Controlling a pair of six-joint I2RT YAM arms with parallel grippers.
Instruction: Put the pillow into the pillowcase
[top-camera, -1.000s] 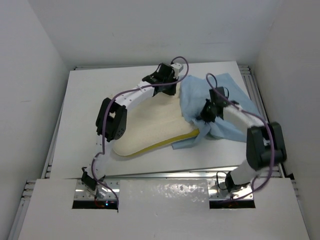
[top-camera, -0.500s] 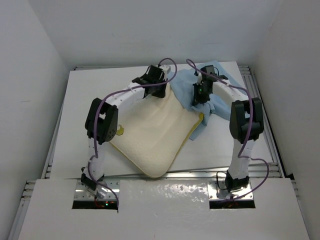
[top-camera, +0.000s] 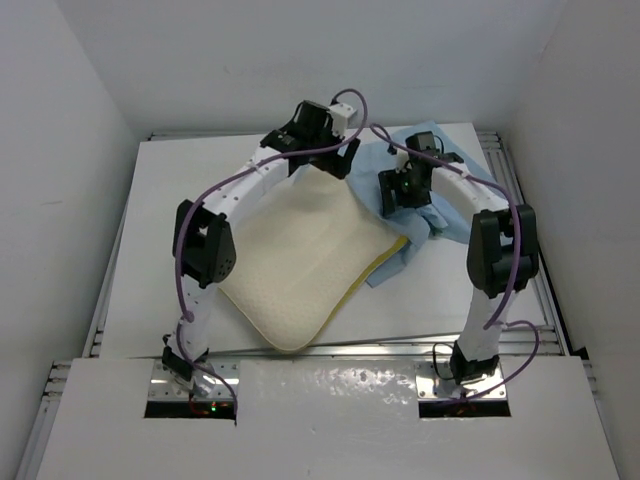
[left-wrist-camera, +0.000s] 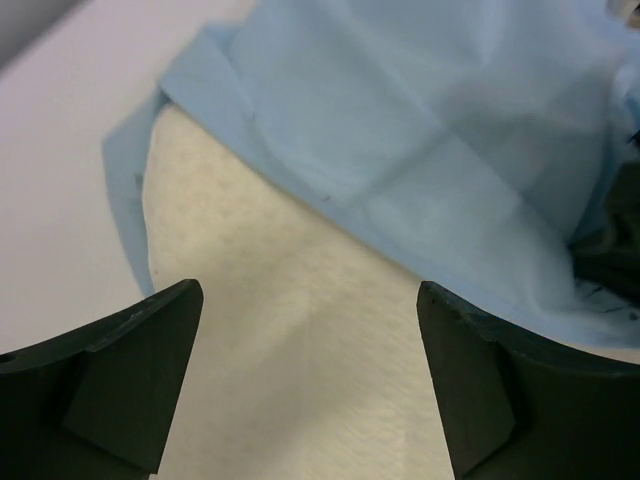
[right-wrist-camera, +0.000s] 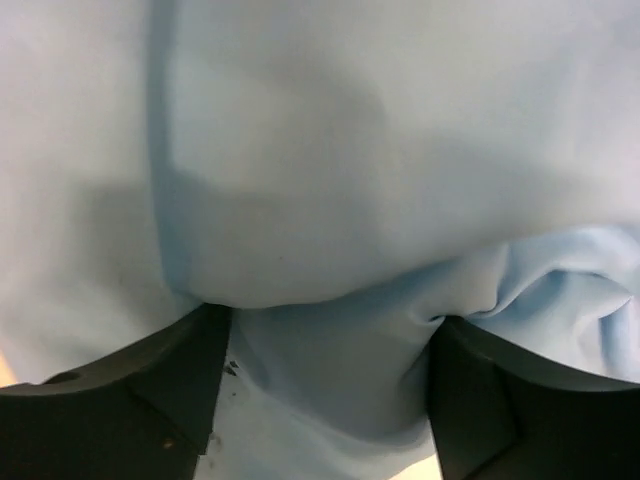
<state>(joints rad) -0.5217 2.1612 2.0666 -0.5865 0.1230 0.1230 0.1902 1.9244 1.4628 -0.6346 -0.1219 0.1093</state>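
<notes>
The cream pillow lies at an angle on the table, one corner toward the near edge and its yellow edge band on the right. Its far end goes under the light blue pillowcase. My left gripper hovers over that far end. In the left wrist view the left gripper is open, with bare pillow below and the pillowcase edge lapping over it. My right gripper is over the cloth; in its wrist view the right gripper stands open with pillowcase bunched between the fingers.
The white table is bordered by metal rails at its sides. White walls close in on three sides. Purple cables loop over both arms. The rest of the pillowcase trails toward the far right corner.
Both grippers have gone from shut to open. The pillow has swung round so a corner points at the near edge. The right arm has reached toward the far side.
</notes>
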